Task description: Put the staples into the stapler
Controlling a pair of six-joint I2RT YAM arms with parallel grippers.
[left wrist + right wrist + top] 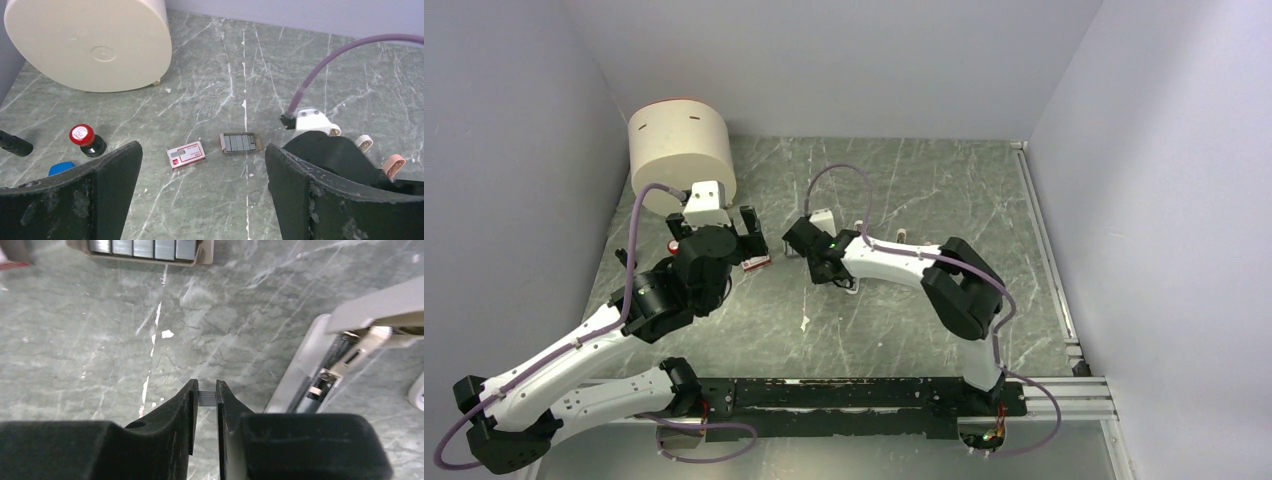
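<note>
R gripper (pixel 206 390) is clamped on a short grey staple strip (pixel 207 399). Jaws are nearly together, the strip bridging the tips, low over the green marble tabletop (pixel 75 350). Can't tell if the strip touches the surface.

Stapler (pixel 310 370) lies close by on the right in the R wrist view. Its top is swung open and the metal channel is exposed. It's near the strip but apart from it.

At the top edge of that view sits the cardboard tray (pixel 207 252) w/ the other staples (pixel 145 246), grey blocks packed side by side.

Over to the L wrist cam: L gripper (pixel 204 150) is spread wide w/ nothing in it, hanging above the table. Ahead of its fingers the red-and-white box (pixel 186 155) lies flat, w/ the tray just right of it and a small gap between.

Big cream drum (pixel 90 45) stands far left. A red-capped black piece (pixel 82 136) and a blue bit (pixel 62 167) sit by the left finger. White stubby piece (pixel 365 143) and pink stubby piece (pixel 393 165) lie on the right, beyond the R arm.
</note>
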